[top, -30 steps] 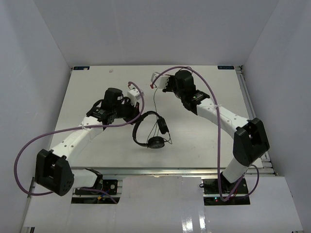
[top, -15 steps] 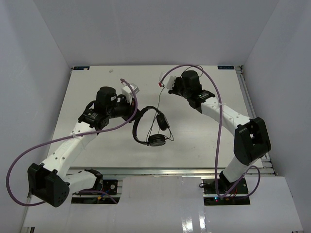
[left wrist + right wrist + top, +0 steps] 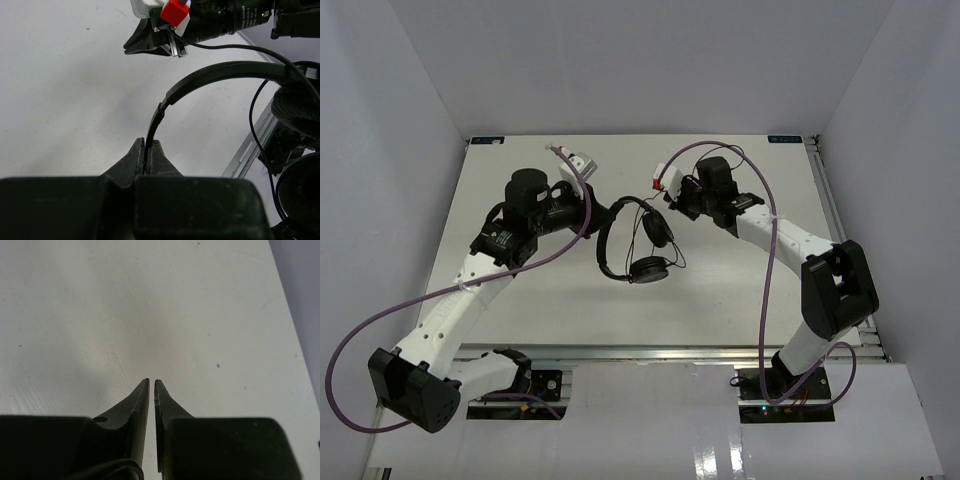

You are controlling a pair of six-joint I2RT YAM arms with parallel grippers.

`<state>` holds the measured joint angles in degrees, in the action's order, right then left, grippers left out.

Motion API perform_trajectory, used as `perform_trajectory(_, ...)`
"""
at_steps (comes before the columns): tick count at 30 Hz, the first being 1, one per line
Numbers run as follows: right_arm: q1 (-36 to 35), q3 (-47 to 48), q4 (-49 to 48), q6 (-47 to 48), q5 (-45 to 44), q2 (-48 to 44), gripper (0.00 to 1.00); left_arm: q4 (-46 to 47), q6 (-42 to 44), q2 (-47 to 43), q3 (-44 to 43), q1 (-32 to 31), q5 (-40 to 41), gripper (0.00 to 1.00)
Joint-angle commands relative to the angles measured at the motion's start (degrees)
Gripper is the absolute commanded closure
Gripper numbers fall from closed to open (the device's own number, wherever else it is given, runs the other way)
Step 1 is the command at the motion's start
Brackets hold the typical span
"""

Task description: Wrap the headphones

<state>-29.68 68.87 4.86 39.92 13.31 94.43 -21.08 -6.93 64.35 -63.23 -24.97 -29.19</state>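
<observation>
The black headphones (image 3: 620, 210) hang off the table by their thin headband (image 3: 210, 75). The two round ear cups (image 3: 650, 268) dangle close together, and they fill the right edge of the left wrist view (image 3: 300, 107). My left gripper (image 3: 604, 213) is shut on the headband's upper left part. My right gripper (image 3: 667, 198) sits just right of the headband top, jaws almost closed (image 3: 152, 381). The thin black cord (image 3: 225, 47) runs from its fingers (image 3: 142, 42) to the cups. A loop of cord shows under its left finger (image 3: 120, 471).
The white table (image 3: 520, 290) is boxed in by white walls at the back and sides. A metal rail (image 3: 250, 150) runs along the table edge. Thick purple arm cables (image 3: 765, 270) loop beside both arms.
My left gripper has raised the headphones. My right gripper has come down with the cord, ending close to the headband top.
</observation>
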Motion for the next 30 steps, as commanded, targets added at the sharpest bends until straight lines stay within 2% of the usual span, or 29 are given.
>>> perform_trajectory(1,1.02,-0.12,1.13,-5.24,8.15,-0.69,0.83,1.75,-3.66,-2.24,-3.02,0.65,1.79,1.0)
perform_trajectory(7,1.47,-0.41,2.96,-9.93,16.02,0.4,0.72,0.17,-7.65,-1.08,-4.8,1.33,6.15,1.0)
perform_trajectory(11,2.26,-1.74,2.96,-13.22,22.36,0.93,0.55,-1.77,-8.64,-0.1,-7.28,2.59,9.69,1.0)
perform_trajectory(15,2.43,-3.7,2.81,-14.29,28.16,1.15,0.4,-2.18,-9.56,0.78,-9.23,4.72,9.45,1.0)
perform_trajectory(26,6.51,-7.22,2.77,-13.25,41.95,1.69,0.27,-2.65,-10.55,2.77,-11.88,12.33,4.4,1.0)
perform_trajectory(30,7.24,-8.39,2.53,-12.1,44.28,1.64,0.17,-2.7,-10.56,3.45,-12.53,13.13,4.48,1.0)
